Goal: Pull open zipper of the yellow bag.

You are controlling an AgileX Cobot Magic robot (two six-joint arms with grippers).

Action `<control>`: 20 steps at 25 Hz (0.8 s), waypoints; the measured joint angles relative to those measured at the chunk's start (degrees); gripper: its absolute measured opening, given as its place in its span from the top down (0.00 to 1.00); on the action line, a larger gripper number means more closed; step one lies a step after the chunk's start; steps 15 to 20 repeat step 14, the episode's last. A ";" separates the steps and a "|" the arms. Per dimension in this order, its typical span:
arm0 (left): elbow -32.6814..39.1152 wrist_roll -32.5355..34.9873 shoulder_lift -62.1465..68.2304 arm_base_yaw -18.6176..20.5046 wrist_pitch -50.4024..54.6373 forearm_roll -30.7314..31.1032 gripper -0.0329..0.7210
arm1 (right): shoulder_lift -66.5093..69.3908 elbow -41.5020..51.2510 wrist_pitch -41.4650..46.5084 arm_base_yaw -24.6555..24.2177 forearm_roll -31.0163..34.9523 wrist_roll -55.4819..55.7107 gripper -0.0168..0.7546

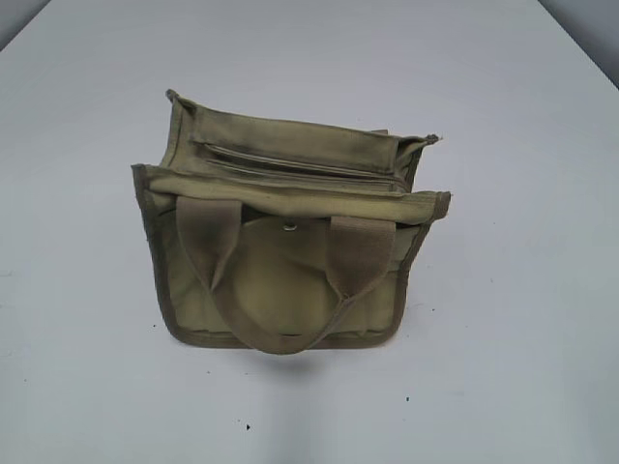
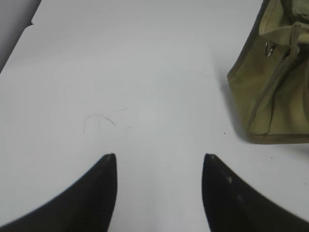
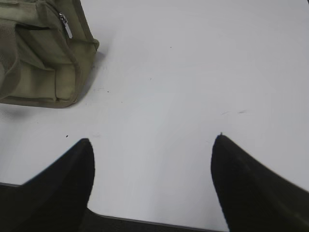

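Note:
The yellow bag [image 1: 290, 280] stands upright in the middle of the white table, with its front handle [image 1: 276, 340] hanging down over the flap pocket. Its zipper [image 1: 295, 164] runs straight along the top, left to right. The right wrist view shows the bag [image 3: 43, 72] at the upper left, with the silver pull tab [image 3: 65, 25] hanging at its near end. In the left wrist view the bag [image 2: 270, 92] sits at the upper right. My left gripper [image 2: 159, 157] is open over bare table, well short of the bag. My right gripper [image 3: 152, 140] is open and empty, also apart from it. Neither gripper appears in the exterior view.
A round snap stud [image 1: 290, 227] sits on the front flap. A small metal piece [image 2: 269, 48] shows on the bag's end in the left wrist view. The table edge [image 3: 145, 223] runs just below my right gripper, and another edge [image 2: 19, 41] lies at the far left.

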 joint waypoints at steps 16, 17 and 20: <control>0.00 0.00 0.00 0.00 0.00 0.00 0.38 | 0.00 0.00 0.00 0.00 0.00 0.00 0.22; 0.00 0.00 0.00 0.00 0.00 0.00 0.38 | 0.00 0.00 0.00 0.00 0.00 0.00 0.22; 0.00 0.00 0.00 0.00 0.00 0.00 0.38 | 0.00 0.00 0.00 0.00 0.00 0.00 0.22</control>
